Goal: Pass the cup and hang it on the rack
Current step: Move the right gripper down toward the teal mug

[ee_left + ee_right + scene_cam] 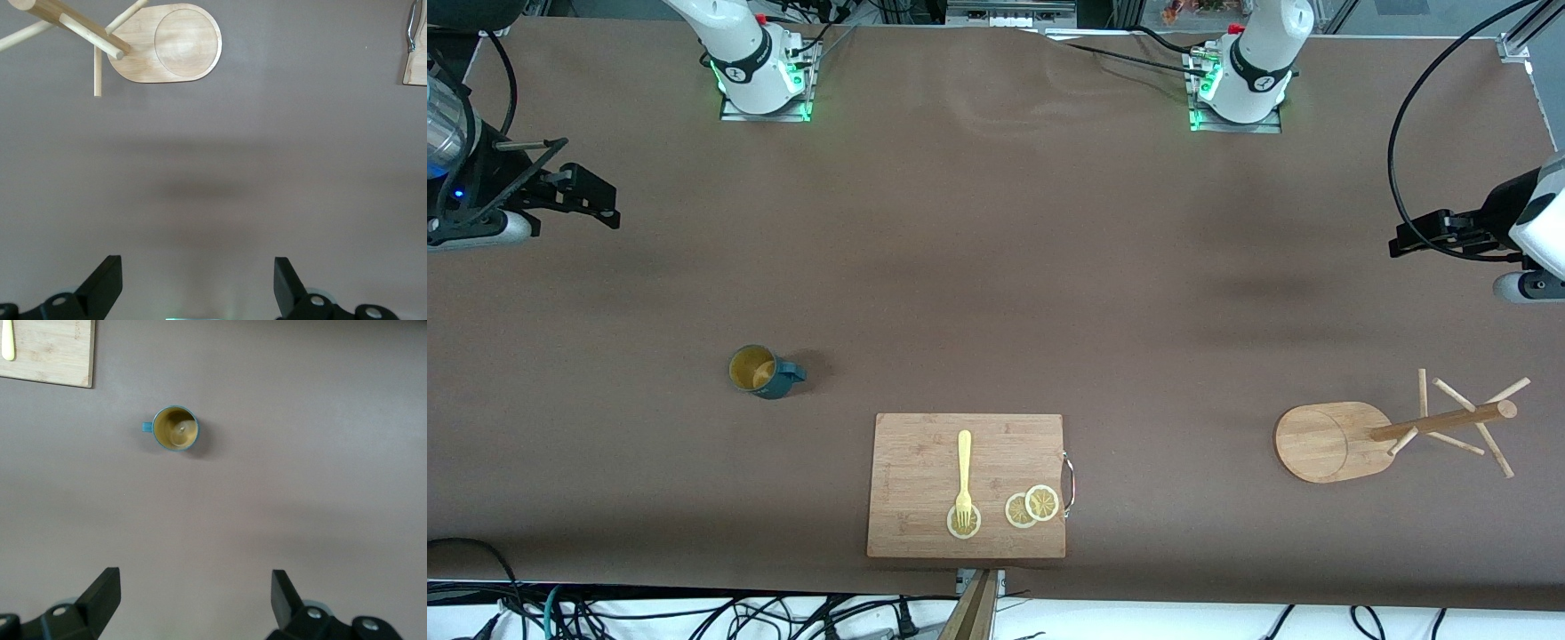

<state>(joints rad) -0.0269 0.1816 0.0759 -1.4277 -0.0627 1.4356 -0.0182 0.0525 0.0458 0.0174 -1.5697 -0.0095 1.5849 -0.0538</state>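
The cup [765,372], dark teal with a mustard-yellow inside, stands upright on the brown table toward the right arm's end; it also shows in the right wrist view as the cup [175,428]. The bamboo rack [1325,442] stands toward the left arm's end, its pole [1440,420] carrying several thin pegs; the left wrist view shows the rack [170,43] too. My right gripper [609,206] hangs open and empty over bare table, well away from the cup, as does the right gripper [195,583] in its own view. My left gripper [1400,242] [198,267] is open and empty above the table.
A bamboo cutting board [925,462] lies near the front edge between cup and rack, carrying a yellow fork [964,476] and lemon slices [1032,507]. Its metal handle [1069,484] faces the rack. Cables run along the table's front edge.
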